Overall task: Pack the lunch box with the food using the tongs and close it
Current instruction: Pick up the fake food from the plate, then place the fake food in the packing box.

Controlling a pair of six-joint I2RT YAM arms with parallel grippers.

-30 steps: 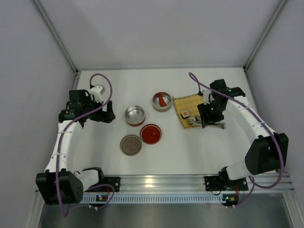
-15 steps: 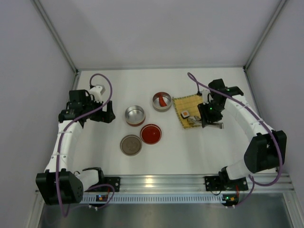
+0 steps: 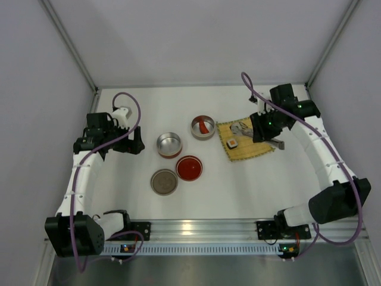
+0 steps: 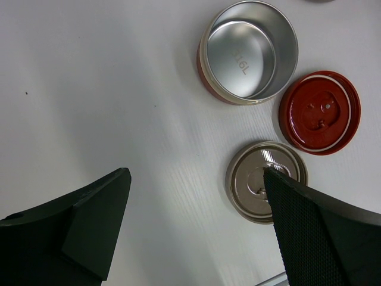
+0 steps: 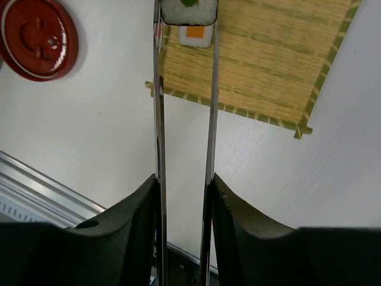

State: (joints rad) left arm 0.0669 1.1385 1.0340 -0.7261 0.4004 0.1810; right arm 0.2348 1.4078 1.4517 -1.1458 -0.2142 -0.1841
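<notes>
white table (image 3: 250, 185), matte, plain. five things lie directly on it.
- far tin (image 3: 202, 137): round steel, open, mid-table toward the far side.
- near tin (image 3: 168, 145): same kind, open, red base, left of the far tin and a little nearer.
- red lid (image 3: 189, 168): flat, just beside the near tin on its near right.
- grey lid (image 3: 164, 182): flat, just beside the red lid, near left of it.
- mat (image 3: 250, 152): yellow bamboo, flat, skewed to the table edges, right of the far tin. left corner just beside that tin, contact unclear.
</notes>
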